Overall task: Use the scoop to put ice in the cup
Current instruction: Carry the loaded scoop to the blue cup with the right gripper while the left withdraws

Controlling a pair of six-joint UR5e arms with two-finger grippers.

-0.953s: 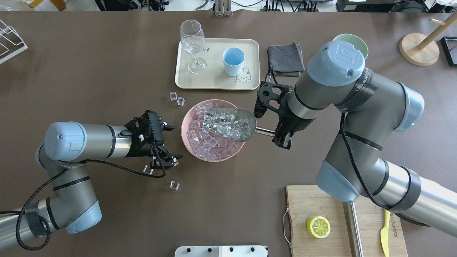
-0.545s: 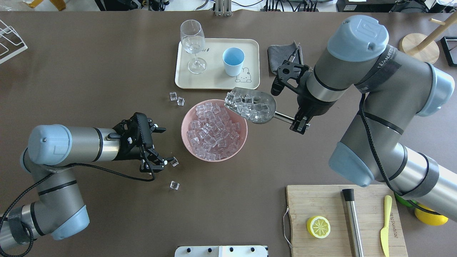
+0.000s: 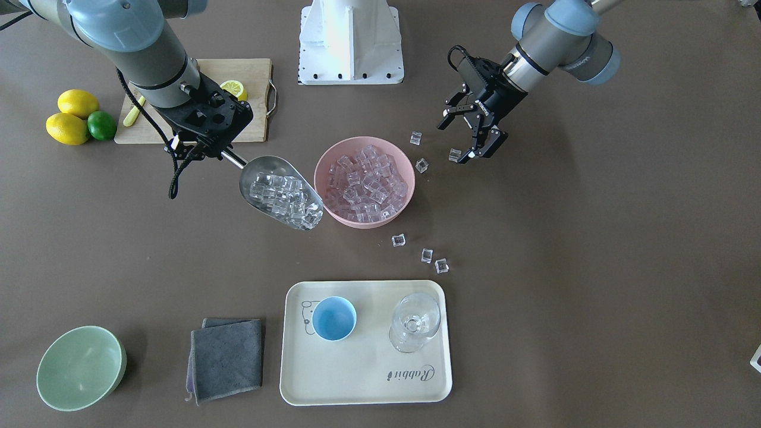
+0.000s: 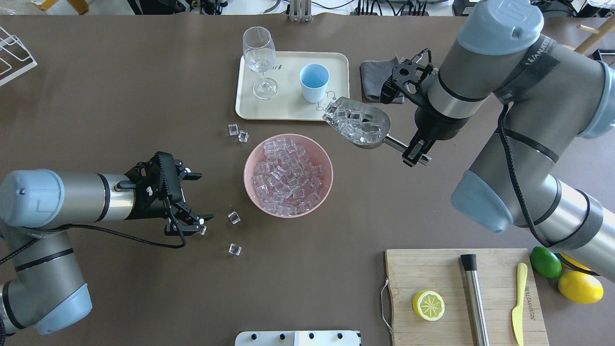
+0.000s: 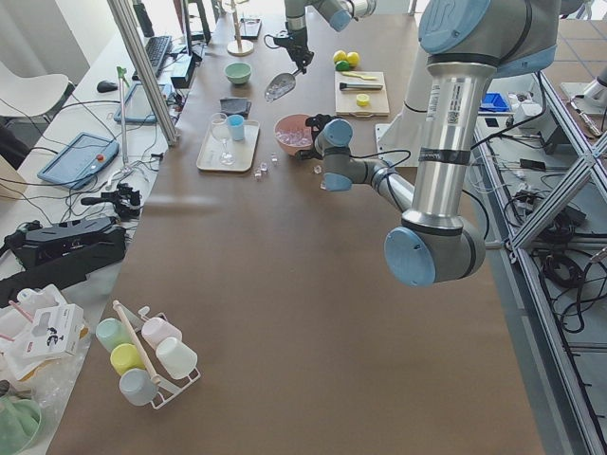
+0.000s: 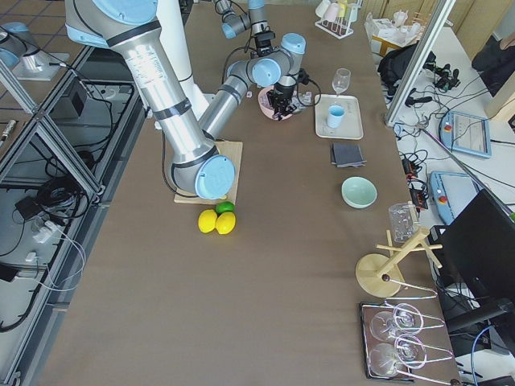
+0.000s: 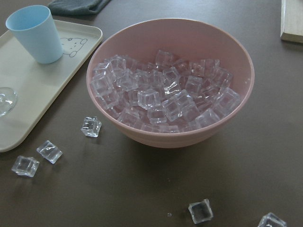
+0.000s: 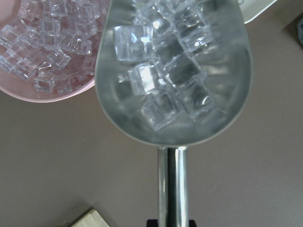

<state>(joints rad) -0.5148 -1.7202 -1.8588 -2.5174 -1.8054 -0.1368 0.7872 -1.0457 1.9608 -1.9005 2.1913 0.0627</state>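
Overhead exterior: the scoop [image 4: 379, 126], loaded with ice [image 4: 348, 122], is clamped by its handle in the fingers of the right gripper [image 4: 414, 154] and is raised off the worktop [image 4: 144, 96] between the pink bowl [image 4: 250, 163] and the cup [image 4: 314, 82]. The cup is stood on the cream tray [image 4: 288, 109]. The left gripper [image 4: 197, 202] is positioned beside the bowl, fingers spread apart.

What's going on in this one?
The right gripper holds a shiny steel scoop by its handle, full of clear ice cubes, raised between the pink bowl of ice and the cream tray. The small light-blue cup on that tray is empty. The left gripper is open and holds nothing, beside the bowl, with loose cubes on the brown table.
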